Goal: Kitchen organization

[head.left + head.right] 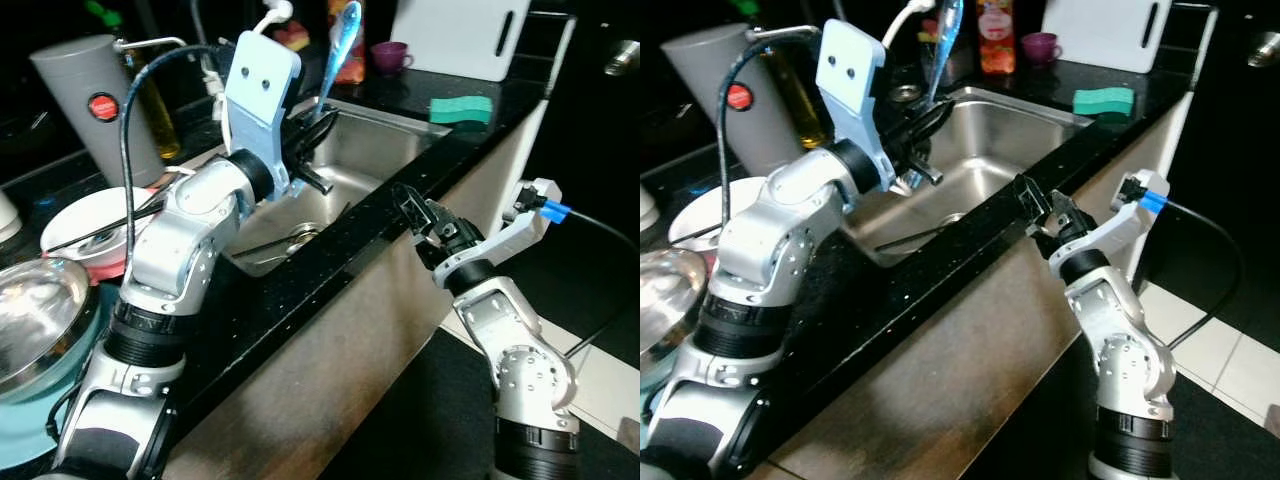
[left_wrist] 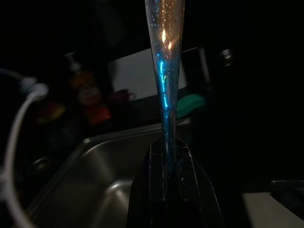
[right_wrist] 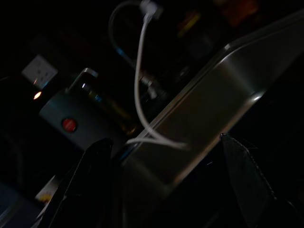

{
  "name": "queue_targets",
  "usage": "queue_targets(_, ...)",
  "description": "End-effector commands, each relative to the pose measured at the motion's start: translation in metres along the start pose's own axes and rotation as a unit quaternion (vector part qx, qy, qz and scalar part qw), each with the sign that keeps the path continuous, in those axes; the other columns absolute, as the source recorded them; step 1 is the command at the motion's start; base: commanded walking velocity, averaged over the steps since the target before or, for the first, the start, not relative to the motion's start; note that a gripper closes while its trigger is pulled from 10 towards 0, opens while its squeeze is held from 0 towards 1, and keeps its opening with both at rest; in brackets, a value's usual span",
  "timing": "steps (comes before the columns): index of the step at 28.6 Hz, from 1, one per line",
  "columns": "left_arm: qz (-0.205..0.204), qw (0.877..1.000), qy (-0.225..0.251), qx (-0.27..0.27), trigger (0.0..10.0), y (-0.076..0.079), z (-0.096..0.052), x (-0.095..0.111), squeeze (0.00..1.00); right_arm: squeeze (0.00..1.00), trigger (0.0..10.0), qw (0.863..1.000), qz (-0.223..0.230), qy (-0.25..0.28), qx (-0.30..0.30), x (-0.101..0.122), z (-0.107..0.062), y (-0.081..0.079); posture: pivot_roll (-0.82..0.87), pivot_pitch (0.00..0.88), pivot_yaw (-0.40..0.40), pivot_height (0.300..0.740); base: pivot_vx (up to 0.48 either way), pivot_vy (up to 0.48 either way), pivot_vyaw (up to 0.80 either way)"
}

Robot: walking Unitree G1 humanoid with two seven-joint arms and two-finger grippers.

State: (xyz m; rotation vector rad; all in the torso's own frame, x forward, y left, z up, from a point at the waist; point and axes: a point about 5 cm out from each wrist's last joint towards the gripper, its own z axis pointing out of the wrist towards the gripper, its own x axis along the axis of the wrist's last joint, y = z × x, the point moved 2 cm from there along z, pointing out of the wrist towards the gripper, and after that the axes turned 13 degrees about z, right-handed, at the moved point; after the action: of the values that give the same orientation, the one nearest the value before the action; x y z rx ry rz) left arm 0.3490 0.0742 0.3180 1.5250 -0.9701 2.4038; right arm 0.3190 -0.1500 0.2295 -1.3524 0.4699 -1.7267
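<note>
Dim kitchen — black counter (image 1: pixel 330 270), brown cabinet front (image 1: pixel 350 370), pale tiled floor (image 1: pixel 1230 370).

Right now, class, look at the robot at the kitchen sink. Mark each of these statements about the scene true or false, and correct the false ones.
1. The left gripper is shut on a blue utensil held above the sink. True.
2. The right gripper holds the green sponge. False: it is open and holds nothing; the green sponge lies on the counter beside the sink.
3. A white cutting board stands at the back of the counter. True.
4. The purple cup lies inside the sink. False: the purple cup stands on the counter behind the sink.
5. Some cutlery lies in the bottom of the sink. True.
</note>
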Motion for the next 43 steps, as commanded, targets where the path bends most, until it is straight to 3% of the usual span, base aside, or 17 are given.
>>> queue_targets(1, 0.034, 0.999, -0.013, 0.028, 10.0, -0.013, 0.0, -0.004, 0.0, 0.0, 10.0, 1.0, 0.003, -0.002, 0.003, -0.004, -0.002, -0.004, 0.01, 0.024, 0.142, 0.74, 0.0, 0.0, 0.0)
queue_targets(3, 0.034, 0.999, -0.013, 0.028, 10.0, -0.013, 0.0, -0.004, 0.0, 0.0, 10.0, 1.0, 0.003, -0.002, 0.003, -0.004, -0.002, -0.004, 0.01, 0.024, 0.142, 0.74, 0.0, 0.0, 0.0)
queue_targets(6, 0.116, 0.989, -0.068, 0.062, 10.0, -0.031, 0.0, -0.021, 0.0, 0.0, 10.0, 1.0, 0.002, -0.007, 0.003, -0.007, -0.002, -0.004, 0.02, 0.03, 0.134, 0.74, 0.0, 0.0, 0.0)
queue_targets(10, 0.151, 0.982, -0.085, 0.073, 10.0, -0.038, 0.0, -0.029, 0.0, 0.0, 10.0, 1.0, 0.0, -0.01, 0.003, -0.008, -0.002, -0.005, 0.02, 0.032, 0.13, 0.74, 0.0, 0.0, 0.0)
queue_targets(14, 0.152, 0.982, -0.082, 0.071, 10.0, -0.038, 0.003, -0.031, 0.0, 0.0, 10.0, 1.0, -0.002, -0.011, 0.003, -0.008, -0.002, -0.005, 0.02, 0.034, 0.131, 0.74, 0.0, 0.0, 0.0)
queue_targets(20, 0.157, 0.985, -0.059, 0.03, 10.0, -0.018, 0.02, -0.032, 0.0, 0.0, 10.0, 1.0, -0.008, -0.013, 0.005, -0.006, -0.002, -0.006, -0.01, 0.048, 0.125, 0.74, 0.0, 0.0, 0.0)
queue_targets(22, 0.157, 0.985, -0.059, 0.03, 10.0, -0.018, 0.02, -0.032, 0.0, 0.0, 10.0, 1.0, -0.008, -0.013, 0.005, -0.006, -0.002, -0.006, -0.01, 0.048, 0.125, 0.74, 0.0, 0.0, 0.0)
queue_targets(23, 0.15, 0.988, -0.043, 0.008, 10.0, -0.007, 0.026, -0.032, 0.0, 0.0, 10.0, 1.0, -0.01, -0.011, 0.006, -0.004, -0.002, -0.008, -0.01, 0.059, 0.126, 0.74, 0.0, 0.0, 0.0)
queue_targets(26, 0.114, 0.993, -0.021, -0.018, 10.0, 0.006, 0.032, -0.029, 0.0, 0.0, 10.0, 1.0, -0.013, -0.008, 0.004, -0.002, -0.003, -0.008, -0.02, 0.059, 0.13, 0.74, 0.0, 0.0, 0.0)
queue_targets(30, 0.091, 0.995, -0.013, -0.026, 10.0, 0.012, 0.037, -0.027, 0.0, 0.0, 10.0, 1.0, -0.014, -0.007, 0.001, -0.002, -0.003, -0.007, -0.01, 0.063, 0.129, 0.74, 0.0, 0.0, 0.0)
queue_targets(43, 0.084, 0.995, -0.019, -0.053, 10.0, 0.022, 0.044, -0.038, 0.0, 0.0, 10.0, 1.0, -0.014, -0.008, -0.002, -0.004, -0.003, -0.006, 0.0, 0.066, 0.14, 0.74, 0.0, 0.0, 0.0)
